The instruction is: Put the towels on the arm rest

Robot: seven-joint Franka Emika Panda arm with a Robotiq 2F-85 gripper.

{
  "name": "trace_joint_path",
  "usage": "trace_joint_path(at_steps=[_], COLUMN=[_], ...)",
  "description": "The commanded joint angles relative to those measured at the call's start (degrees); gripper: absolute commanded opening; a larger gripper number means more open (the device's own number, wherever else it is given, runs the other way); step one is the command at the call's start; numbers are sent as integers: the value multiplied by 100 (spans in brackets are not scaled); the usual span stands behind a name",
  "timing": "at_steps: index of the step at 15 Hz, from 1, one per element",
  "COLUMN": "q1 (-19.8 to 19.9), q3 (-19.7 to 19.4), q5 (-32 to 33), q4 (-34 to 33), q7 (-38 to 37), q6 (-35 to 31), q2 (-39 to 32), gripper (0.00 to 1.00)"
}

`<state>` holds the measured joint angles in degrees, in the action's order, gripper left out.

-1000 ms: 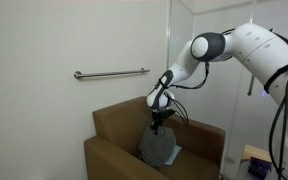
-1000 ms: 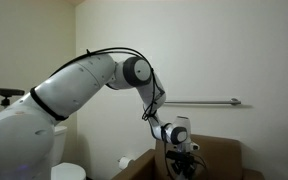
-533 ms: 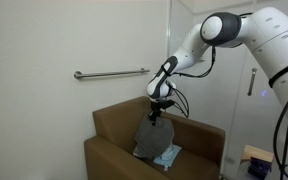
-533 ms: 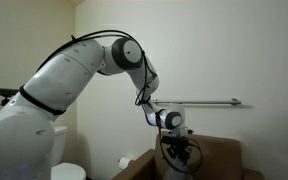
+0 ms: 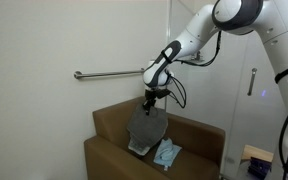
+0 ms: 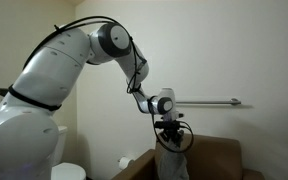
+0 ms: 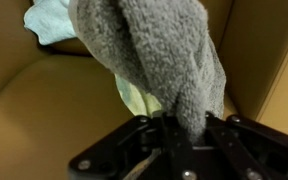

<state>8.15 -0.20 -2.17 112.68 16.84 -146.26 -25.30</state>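
Gripping the dark grey towel (image 5: 147, 128) by its top edge, the claw (image 5: 150, 103) is clamped narrow and has risen since a second ago. The cloth hangs higher over the brown armchair (image 5: 109, 125), while the pale blue towel (image 5: 167, 154) lies exposed there, just right of it.

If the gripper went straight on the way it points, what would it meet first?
The gripper points down, shut on the grey towel hanging below it. Past that, likely the chair seat; the teal towel lies close to that line, and depth is unclear.
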Motion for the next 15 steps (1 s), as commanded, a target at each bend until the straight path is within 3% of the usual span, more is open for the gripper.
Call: trace_joint_path(at_steps=[1, 7, 15], q1=[-350, -1045, -1472], q3=[-105, -85, 440], q5=[360, 1024, 1036], q4=[413, 763, 717], q7=[-509, -1467, -1153], q6=[108, 145, 759], q2=[690, 1528, 1731], gripper=[6, 6, 6])
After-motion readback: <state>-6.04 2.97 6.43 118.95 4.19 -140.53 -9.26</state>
